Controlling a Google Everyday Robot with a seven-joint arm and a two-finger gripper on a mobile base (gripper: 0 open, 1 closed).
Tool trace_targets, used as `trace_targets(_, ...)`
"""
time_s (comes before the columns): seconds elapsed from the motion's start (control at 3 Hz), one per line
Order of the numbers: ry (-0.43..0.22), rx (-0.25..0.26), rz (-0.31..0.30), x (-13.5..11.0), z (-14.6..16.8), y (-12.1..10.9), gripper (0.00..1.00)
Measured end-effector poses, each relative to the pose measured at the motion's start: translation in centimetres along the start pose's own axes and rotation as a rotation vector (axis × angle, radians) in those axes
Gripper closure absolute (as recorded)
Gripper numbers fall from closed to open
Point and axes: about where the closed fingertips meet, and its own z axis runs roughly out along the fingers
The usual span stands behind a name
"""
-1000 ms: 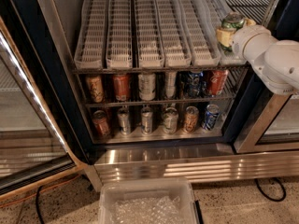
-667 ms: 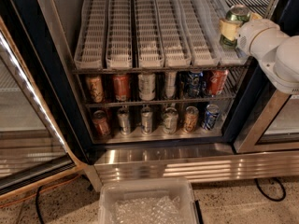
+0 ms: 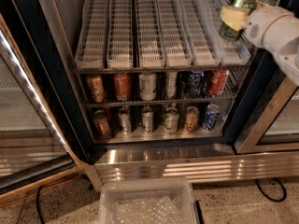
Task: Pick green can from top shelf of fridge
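Observation:
The green can (image 3: 243, 0), with a silver top, is tilted in my gripper (image 3: 235, 17) at the upper right. A pale finger pad (image 3: 231, 17) covers the can's middle, and its green bottom shows below the pad. The gripper is shut on the can and holds it just above the right end of the top shelf (image 3: 149, 36), a wire rack with long white ribbed lane trays. My white arm (image 3: 275, 29) reaches in from the right. The fridge (image 3: 187, 164) has a dark frame and a shiny steel base.
Two lower wire racks hold rows of orange, silver and blue cans (image 3: 147, 85). An open glass door (image 3: 28, 125) stands at the left. A clear plastic bin (image 3: 147, 204) sits on the floor in front. A dark cable (image 3: 271, 190) lies at the lower right.
The gripper has risen with the green can and moved slightly right, lifting it off the right end of the top shelf.

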Motion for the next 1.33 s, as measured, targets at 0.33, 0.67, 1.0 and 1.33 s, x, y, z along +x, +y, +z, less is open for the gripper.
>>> trace_targets(0.33, 0.074, -0.065, -0.070, -0.2, -3.7, -0.1, 1.00)
trace_targets(0.67, 0.143, -0.158, -0.148, 0.0, -7.4, 0.6, 1.00)
trace_targets(1.0, 0.181, -0.268, -0.184, 0.3, -10.5, 2.1, 1.00)
trace_targets(1.33, 0.185, -0.379, -0.196, 0.3, -13.4, 3.3, 1.00)
